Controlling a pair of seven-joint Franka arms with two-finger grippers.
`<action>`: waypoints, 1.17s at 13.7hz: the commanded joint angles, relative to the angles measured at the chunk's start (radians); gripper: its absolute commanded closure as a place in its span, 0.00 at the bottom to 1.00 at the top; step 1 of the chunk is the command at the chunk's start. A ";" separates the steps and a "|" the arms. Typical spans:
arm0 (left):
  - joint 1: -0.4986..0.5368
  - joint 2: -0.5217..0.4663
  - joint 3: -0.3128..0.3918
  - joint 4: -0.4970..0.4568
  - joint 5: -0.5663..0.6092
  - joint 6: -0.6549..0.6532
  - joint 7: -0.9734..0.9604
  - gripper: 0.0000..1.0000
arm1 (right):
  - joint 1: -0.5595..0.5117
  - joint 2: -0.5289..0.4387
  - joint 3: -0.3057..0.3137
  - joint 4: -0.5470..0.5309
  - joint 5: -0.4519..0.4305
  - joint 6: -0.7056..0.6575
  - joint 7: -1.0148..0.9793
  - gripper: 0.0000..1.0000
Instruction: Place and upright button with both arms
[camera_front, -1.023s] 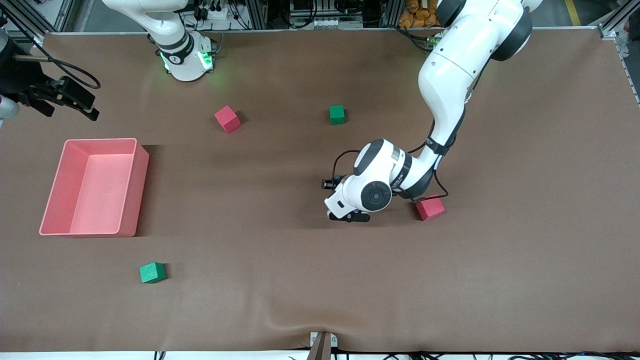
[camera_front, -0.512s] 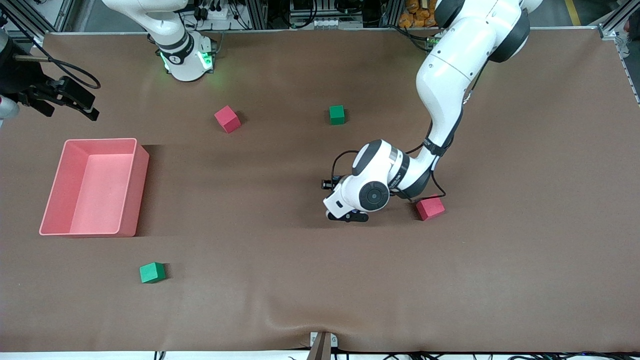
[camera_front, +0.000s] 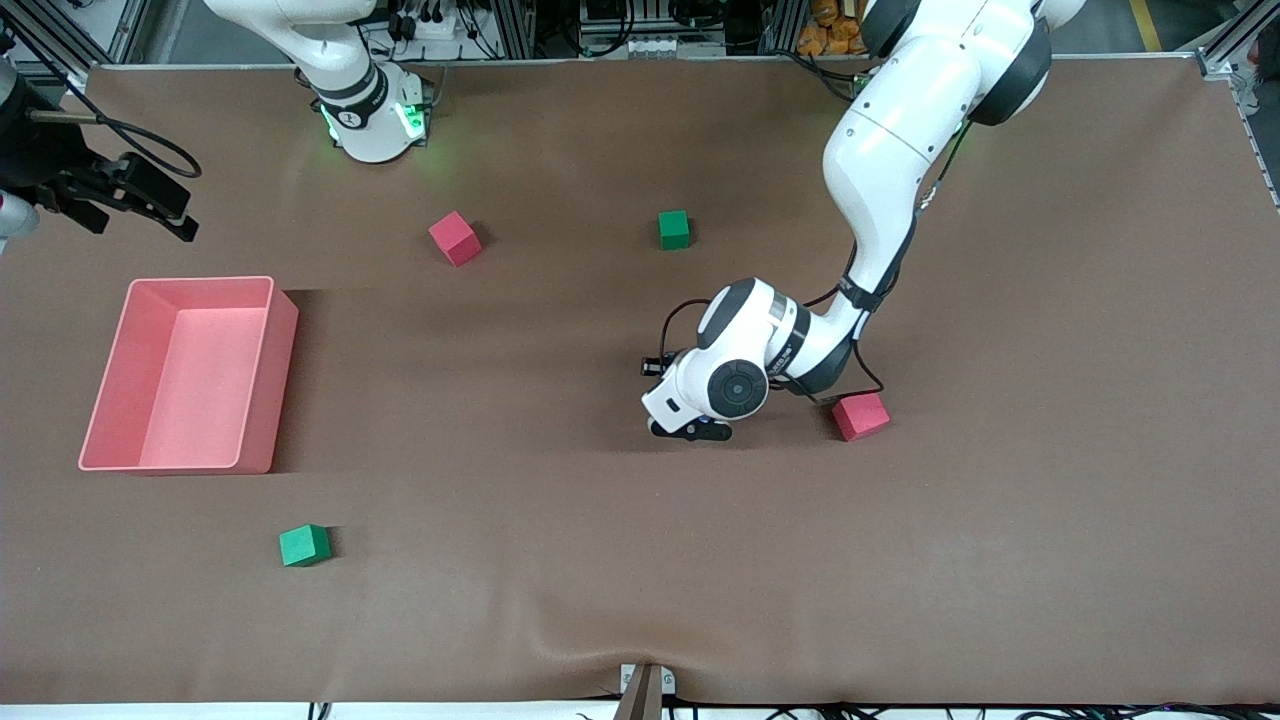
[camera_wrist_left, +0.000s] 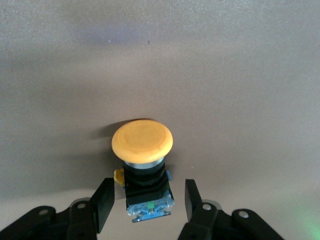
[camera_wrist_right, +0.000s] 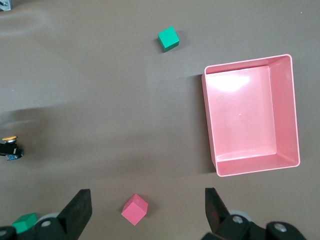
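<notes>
Left gripper (camera_wrist_left: 145, 205): lowered to the table near its middle; jaws apart, one finger (camera_wrist_left: 104, 202) seen on each side of the button's body, a gap visible on both sides, no contact made out.
Button (camera_wrist_left: 143, 165): seen in the left wrist view, orange cap toward the open table, black-and-bluish body between the fingers; whether it lies on its side or stands cannot be told. In the front view it is hidden under the left wrist.
Left arm (camera_front: 880, 150): reached in from its base, wrist bent low over the brown table (camera_front: 640, 560).
Right gripper (camera_wrist_right: 147, 212): held high over the table's right-arm end, near the pink bin; jaws spread wide, nothing between them. Arm waiting.
Pink bin (camera_front: 190, 372): open-topped, at the right arm's end of the table; nothing seen inside.
Red cube by wrist (camera_front: 861, 416): on the table just beside the left arm's wrist, toward the left arm's end.
Red cube near base (camera_front: 455, 238): close to the right arm's base.
Green cube, upper (camera_front: 674, 229): near the middle, farther from the front camera than the left gripper.
Green cube, lower (camera_front: 304, 545): nearer the front camera than the bin.
</notes>
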 joint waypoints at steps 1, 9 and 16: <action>-0.014 0.019 0.010 0.032 0.023 0.001 -0.005 0.47 | -0.017 0.003 0.011 0.012 -0.017 0.001 -0.092 0.00; -0.017 0.008 0.010 0.032 0.021 0.012 -0.021 1.00 | -0.019 0.003 0.011 0.012 -0.023 0.001 -0.127 0.00; -0.015 -0.050 -0.008 0.033 0.020 0.070 -0.154 1.00 | -0.022 0.003 0.010 0.009 -0.023 -0.005 -0.126 0.00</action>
